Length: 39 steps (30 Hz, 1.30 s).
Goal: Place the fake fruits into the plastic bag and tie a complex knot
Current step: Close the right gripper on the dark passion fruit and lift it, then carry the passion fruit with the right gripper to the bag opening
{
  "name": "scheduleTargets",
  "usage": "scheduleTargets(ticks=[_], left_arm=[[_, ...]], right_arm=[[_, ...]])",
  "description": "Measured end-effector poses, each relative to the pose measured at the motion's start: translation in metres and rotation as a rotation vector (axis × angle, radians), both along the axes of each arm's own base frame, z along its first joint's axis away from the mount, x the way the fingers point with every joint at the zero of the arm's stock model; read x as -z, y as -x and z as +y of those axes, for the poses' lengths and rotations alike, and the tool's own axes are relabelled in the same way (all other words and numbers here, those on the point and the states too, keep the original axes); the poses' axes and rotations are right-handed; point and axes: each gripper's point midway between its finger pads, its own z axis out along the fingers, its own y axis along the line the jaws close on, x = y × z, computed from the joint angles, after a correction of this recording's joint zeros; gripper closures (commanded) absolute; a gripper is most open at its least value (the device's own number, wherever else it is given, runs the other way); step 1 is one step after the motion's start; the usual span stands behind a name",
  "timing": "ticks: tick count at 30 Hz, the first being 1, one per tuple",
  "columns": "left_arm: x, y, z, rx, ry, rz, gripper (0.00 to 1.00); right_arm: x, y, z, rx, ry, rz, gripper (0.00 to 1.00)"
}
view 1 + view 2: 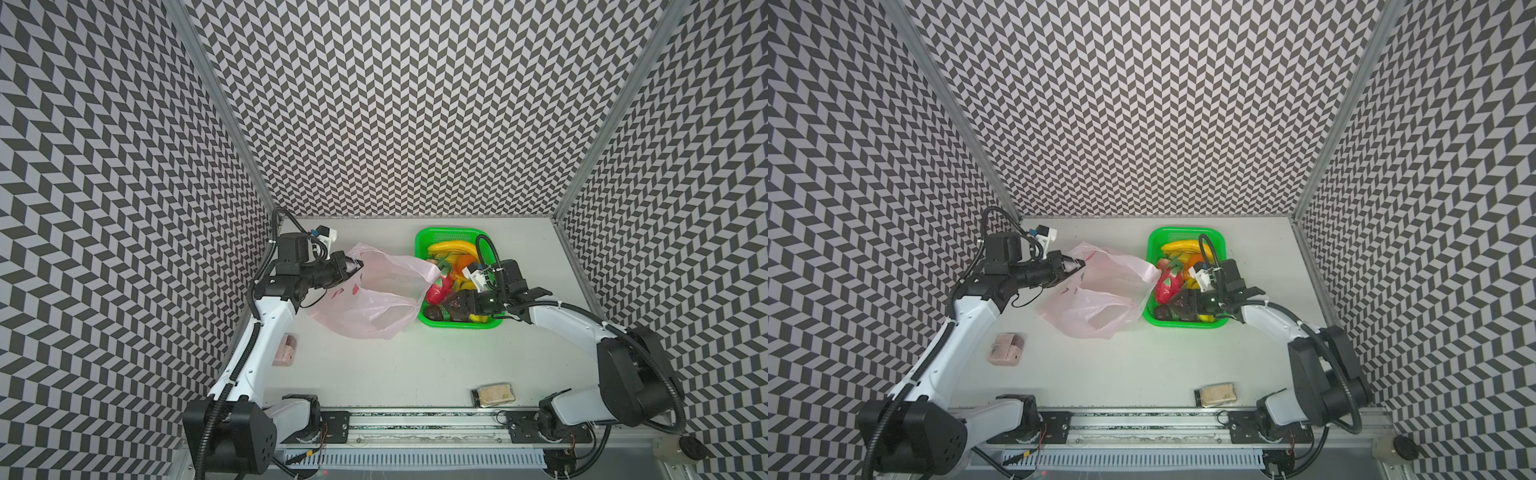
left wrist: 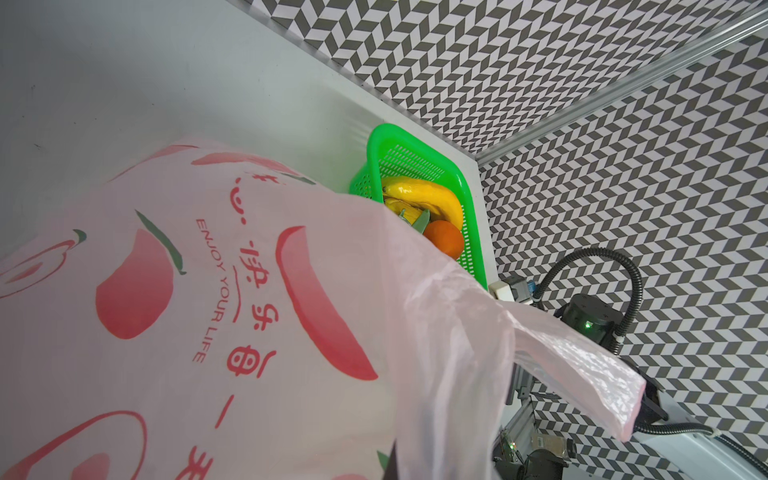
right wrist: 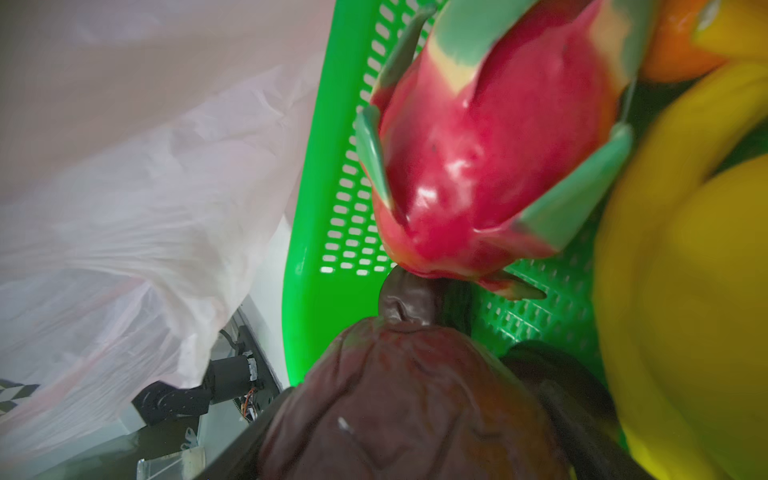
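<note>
The pink plastic bag lies left of the green basket, its mouth facing the basket. My left gripper is shut on the bag's upper edge and holds it up; in the left wrist view the printed bag covers the jaws. The fake fruits sit in the basket: bananas, an orange, a dragon fruit. My right gripper is down in the basket's near end, shut on a dark brown fruit that fills the space between its jaws. No knot shows.
A smaller dark brown fruit touches the dragon fruit's tip. A pink block lies by the left arm. A tan wrapped packet lies near the front rail. Patterned walls close in three sides.
</note>
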Motion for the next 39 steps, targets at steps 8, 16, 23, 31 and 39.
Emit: scheduleTargets(ticks=[8, 16, 23, 31, 39], left_arm=[[0.003, -0.001, 0.001, 0.001, -0.012, 0.021, 1.0], [0.008, -0.004, -0.002, 0.005, 0.012, 0.063, 1.0], [0.002, -0.007, -0.003, 0.0, 0.028, 0.047, 1.0], [-0.007, -0.01, -0.004, 0.005, 0.022, 0.026, 1.0], [-0.01, -0.009, -0.008, 0.019, 0.024, 0.017, 1.0]], right_arm=[[-0.033, 0.001, -0.014, 0.045, -0.073, -0.046, 0.42], [-0.063, 0.013, -0.016, 0.039, -0.123, -0.113, 0.43], [-0.075, 0.025, -0.022, 0.066, -0.154, -0.139, 0.43], [-0.079, 0.048, -0.01, 0.029, -0.202, -0.108, 0.43], [-0.105, 0.077, 0.033, -0.084, -0.308, -0.137, 0.44]])
